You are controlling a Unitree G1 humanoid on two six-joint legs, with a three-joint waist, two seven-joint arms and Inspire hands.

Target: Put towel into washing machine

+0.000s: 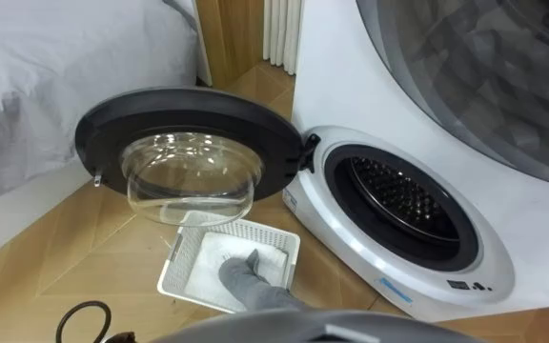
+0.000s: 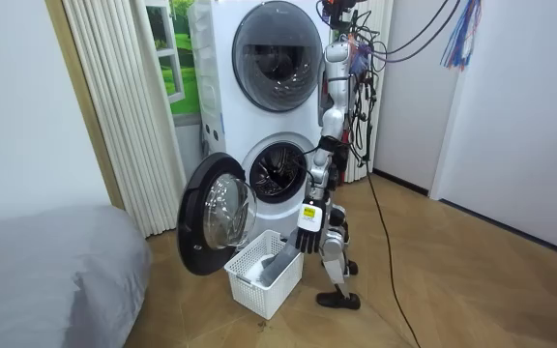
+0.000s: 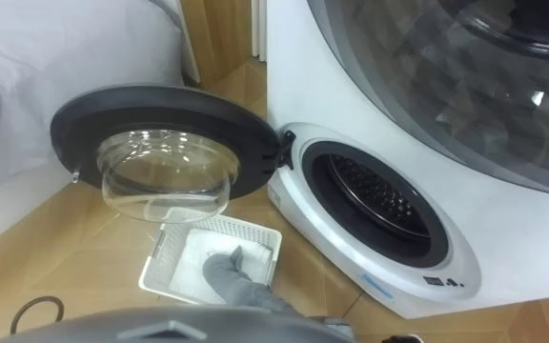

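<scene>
A grey towel (image 1: pixel 246 276) lies with one end in a white slatted basket (image 1: pixel 172 262) on the floor and rises towards me, passing under my chest. In the room view the towel (image 2: pixel 280 261) stretches slanting from the basket (image 2: pixel 249 290) up to my left hand (image 2: pixel 307 237), which is open at its upper end. The lower washing machine's drum (image 1: pixel 403 200) gapes open to the right of the basket, and its round door (image 1: pixel 189 119) is swung out to the left, above the basket. I stand bent forward beside the basket, in front of the machine.
A second machine (image 2: pixel 277 53) is stacked on top of the lower one. A bed with grey bedding (image 1: pixel 55 76) stands at the left. Pale curtains (image 2: pixel 124 97) hang behind the door. The floor is wood.
</scene>
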